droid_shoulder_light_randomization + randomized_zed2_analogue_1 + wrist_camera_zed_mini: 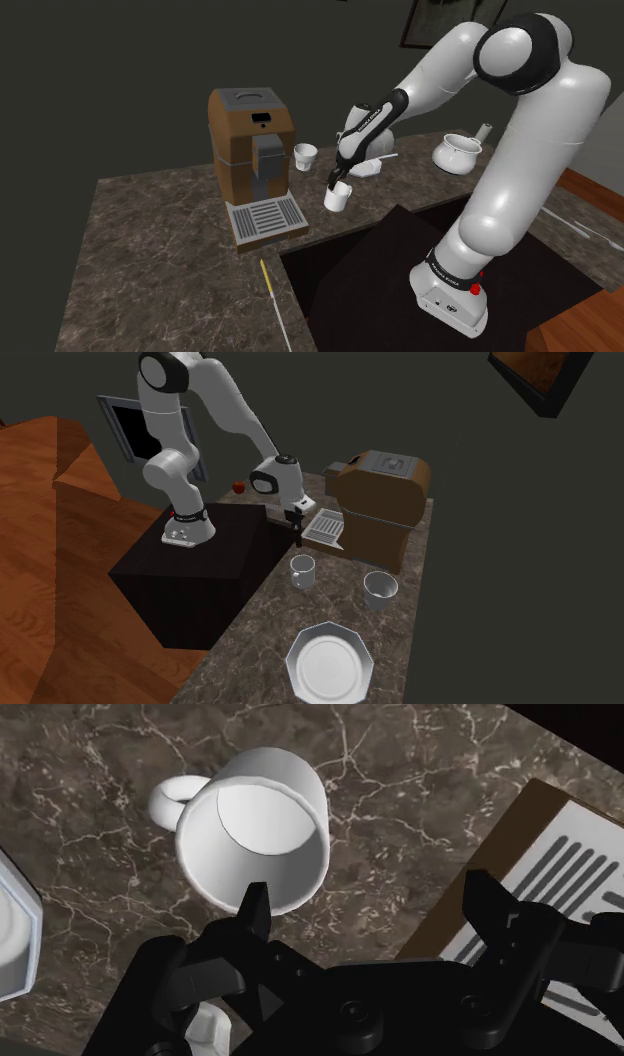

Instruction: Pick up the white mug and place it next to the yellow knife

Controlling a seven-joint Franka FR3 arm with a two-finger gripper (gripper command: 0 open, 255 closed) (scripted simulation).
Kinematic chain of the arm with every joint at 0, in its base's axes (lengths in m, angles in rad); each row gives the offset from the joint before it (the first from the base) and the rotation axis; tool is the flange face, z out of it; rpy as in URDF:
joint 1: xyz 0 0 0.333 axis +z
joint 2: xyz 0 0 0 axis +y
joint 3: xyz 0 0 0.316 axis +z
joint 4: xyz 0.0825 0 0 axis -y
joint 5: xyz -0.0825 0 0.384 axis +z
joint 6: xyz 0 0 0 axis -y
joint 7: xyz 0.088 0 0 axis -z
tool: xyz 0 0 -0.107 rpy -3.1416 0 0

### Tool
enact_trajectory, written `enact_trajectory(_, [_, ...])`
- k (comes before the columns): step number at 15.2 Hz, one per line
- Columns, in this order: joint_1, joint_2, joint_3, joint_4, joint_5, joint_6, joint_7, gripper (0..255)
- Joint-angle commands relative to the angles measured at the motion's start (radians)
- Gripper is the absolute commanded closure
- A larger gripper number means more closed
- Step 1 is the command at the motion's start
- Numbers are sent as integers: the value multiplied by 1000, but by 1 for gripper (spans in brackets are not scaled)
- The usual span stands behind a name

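Released jaws hang over the white mug (338, 197), at the coffee machine's (248, 135) four o'clock in the shoulder view.

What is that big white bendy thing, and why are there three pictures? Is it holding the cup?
It is a robot arm with a black two-finger gripper. One picture looks from beside its stand, one from across the counter, one from a camera on its hand. On the dark marbled counter are a white mug, a brown coffee machine, another cup, a white pot, a plate and a yellow knife. The open fingers hover just above the mug, so nothing is held.
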Motion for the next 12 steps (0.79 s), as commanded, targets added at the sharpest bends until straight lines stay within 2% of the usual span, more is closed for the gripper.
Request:
enact_trajectory(1, [-18,86,13,26,38,56,-43,0])
enact_trajectory(4, [-59,216,46,83,80,121,-94,0])
enact_trajectory(12, [-97,354,88,136,103,207,-117,0])
